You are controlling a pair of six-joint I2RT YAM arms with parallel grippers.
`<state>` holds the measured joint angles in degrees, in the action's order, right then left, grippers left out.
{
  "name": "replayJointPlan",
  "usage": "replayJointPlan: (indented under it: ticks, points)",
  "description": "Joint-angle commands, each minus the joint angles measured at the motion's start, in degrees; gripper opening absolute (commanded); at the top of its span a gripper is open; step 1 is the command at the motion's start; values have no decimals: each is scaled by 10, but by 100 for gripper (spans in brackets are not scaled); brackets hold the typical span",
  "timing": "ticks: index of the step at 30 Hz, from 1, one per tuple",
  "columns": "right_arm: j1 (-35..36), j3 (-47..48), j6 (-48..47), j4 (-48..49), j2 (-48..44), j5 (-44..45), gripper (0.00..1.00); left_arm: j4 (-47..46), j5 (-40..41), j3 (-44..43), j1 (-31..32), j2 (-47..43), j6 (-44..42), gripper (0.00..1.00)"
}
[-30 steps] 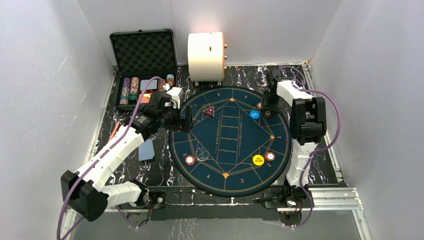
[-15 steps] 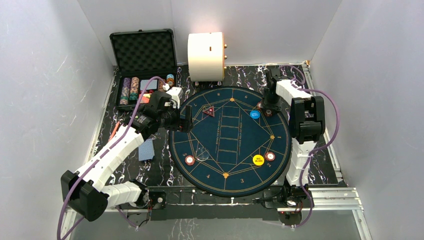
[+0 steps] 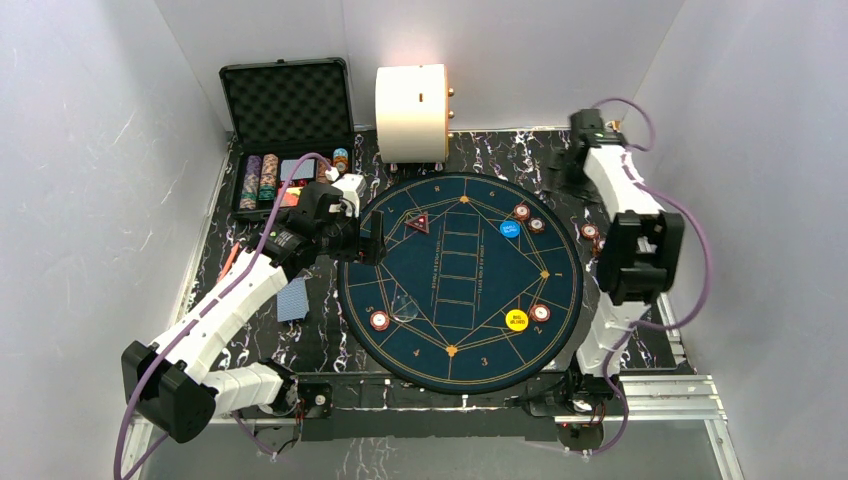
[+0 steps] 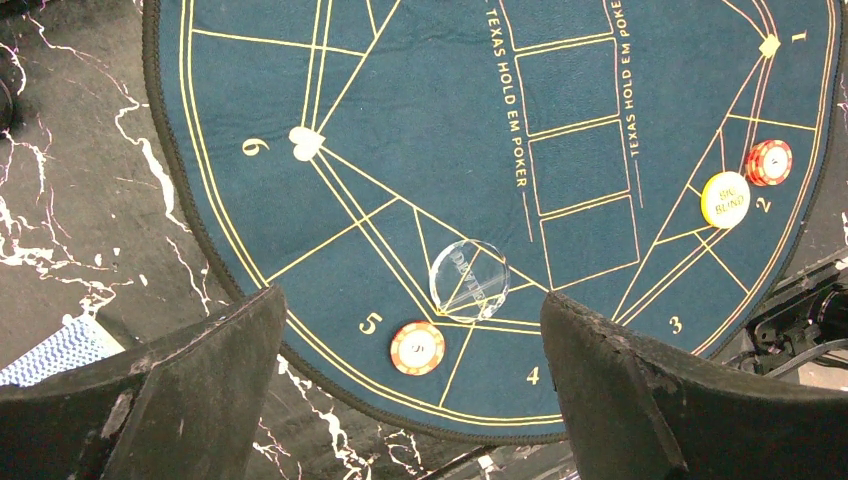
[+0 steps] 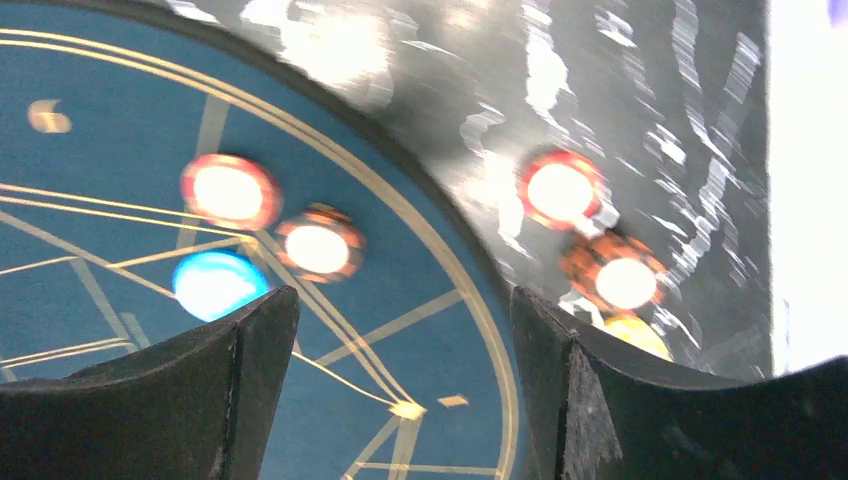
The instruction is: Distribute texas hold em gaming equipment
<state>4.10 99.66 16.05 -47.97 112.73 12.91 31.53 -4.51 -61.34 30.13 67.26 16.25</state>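
Note:
On the round blue poker mat [image 3: 460, 350] two red-and-white chips [image 3: 521, 211] [image 3: 536, 225] lie beside the blue button [image 3: 509, 229]. The yellow button [image 3: 516, 321], another chip [image 3: 541, 313], the red triangular marker [image 3: 417, 223] and a chip [image 3: 379, 321] at seat 5 also rest there. My right gripper [image 3: 573, 168] hangs open and empty, raised at the far right. In its blurred wrist view the open right gripper [image 5: 405, 385] is above the chips [image 5: 318, 247] and the blue button [image 5: 215, 283]. My left gripper [image 3: 372, 240] is open above the mat's left edge; the left gripper [image 4: 410, 390] holds nothing.
The black case [image 3: 285, 100] with chip stacks [image 3: 260, 180] stands at the back left, the big cream cylinder [image 3: 412, 100] behind the mat. Blue-backed cards [image 3: 292, 299] lie left of the mat. Three chips [image 3: 590, 232] sit off the mat's right edge. A clear dealer disc [image 4: 469, 273] lies by seat 5.
My right gripper has opened, left a chip on the mat beside the blue button, and lifted away toward the far right. The left arm has not moved.

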Motion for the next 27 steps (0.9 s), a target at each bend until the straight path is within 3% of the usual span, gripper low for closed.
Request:
replayJointPlan:
  ticks: [1, 6, 15, 27]
  points:
    - [-118, -101, -3, 2, -87, -3, 86, 1, -6, 6, 1, -24, -7, 98]
    - [-174, -105, -26, -2, -60, -12, 91, -4, -13, 13, 10, -29, -7, 98]
    - [-191, -128, -37, 20, -31, -33, 91, -4, -7, 13, 12, -28, -10, 98]
    - [-191, -162, -36, 45, -9, -44, 84, -3, -2, 12, 12, -25, -11, 98]
